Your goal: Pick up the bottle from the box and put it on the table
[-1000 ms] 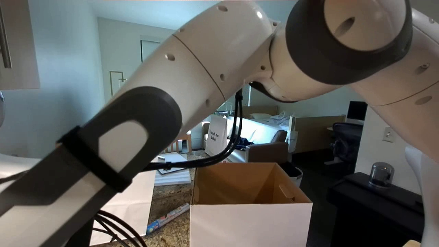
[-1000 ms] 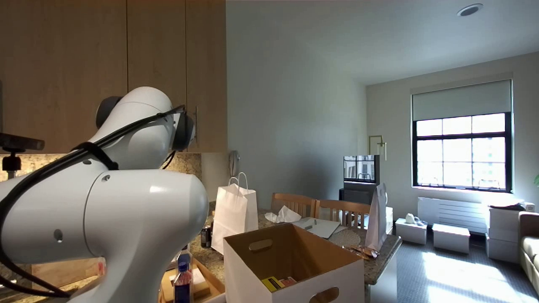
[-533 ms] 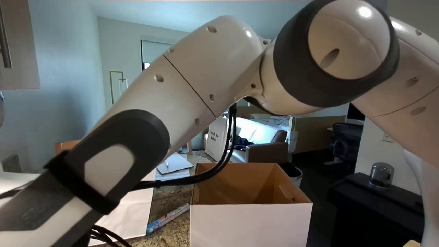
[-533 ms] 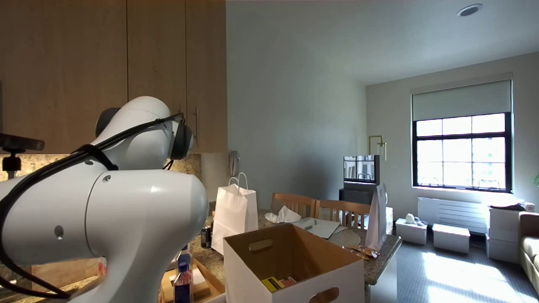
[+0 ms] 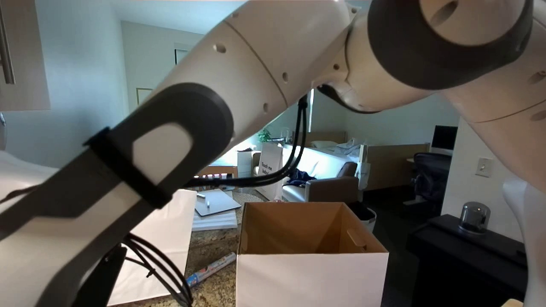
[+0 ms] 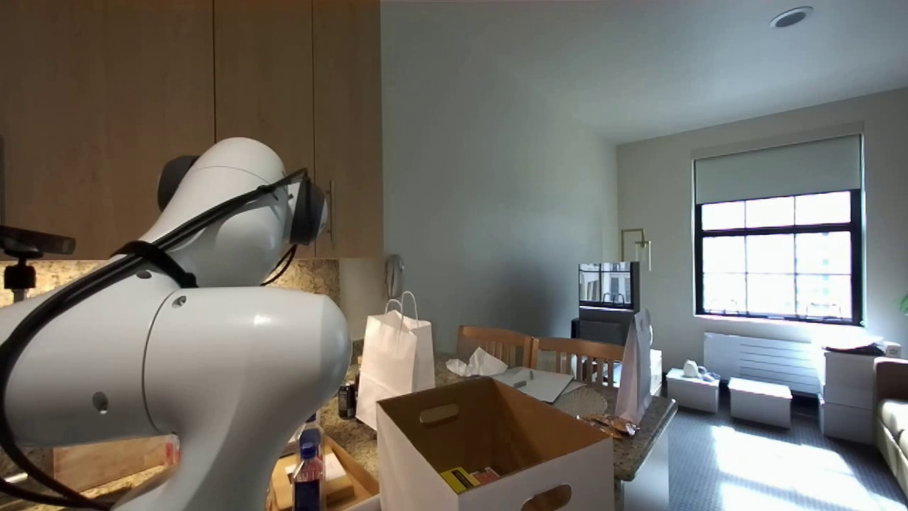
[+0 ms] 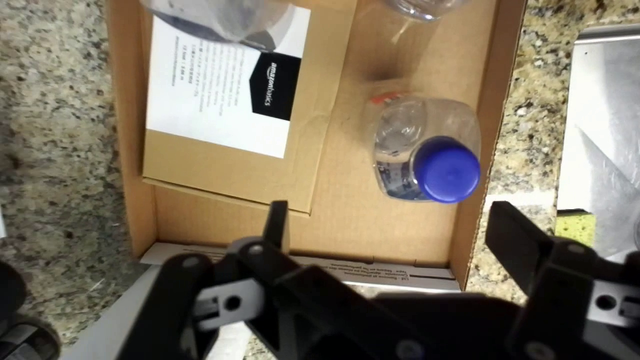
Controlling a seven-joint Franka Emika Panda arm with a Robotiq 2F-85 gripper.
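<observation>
Has the tool (image 7: 389,211) spread wide, apart from the blue-capped bottle (image 7: 427,155) standing upright in the shallow box (image 7: 494,95) near a flat package (image 7: 235,130). In an exterior view, has a yellow pack (image 6: 458,479) and reddish pack (image 6: 485,475) inside the white box (image 6: 411,461).

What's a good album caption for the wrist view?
Open claw above a cardboard box, where a blue-capped bottle stands beside a flat carton.

The bottle (image 7: 422,150) is glossy plastic, the box (image 7: 372,225) cardboard.
</observation>
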